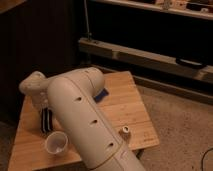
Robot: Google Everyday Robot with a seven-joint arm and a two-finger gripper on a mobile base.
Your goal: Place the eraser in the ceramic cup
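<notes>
Eraser (46,125) stands upright on the table, between the closing fingers of the gripper (45,115) just behind the empty cup (56,143) on the table (125,107), so pickup looks under way while lowering and release remain.

arm (85,125) is a fat cream-white tube, row of small dark holes down it, thin yellowish ring low down. rounded wrist (34,85), gripper (45,119) over the table's (125,102) left side.

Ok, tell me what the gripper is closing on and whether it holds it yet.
The gripper is closing on the eraser but doesn't hold it yet. The eraser stands upright, just beside the ceramic cup, not yet in it.
</notes>
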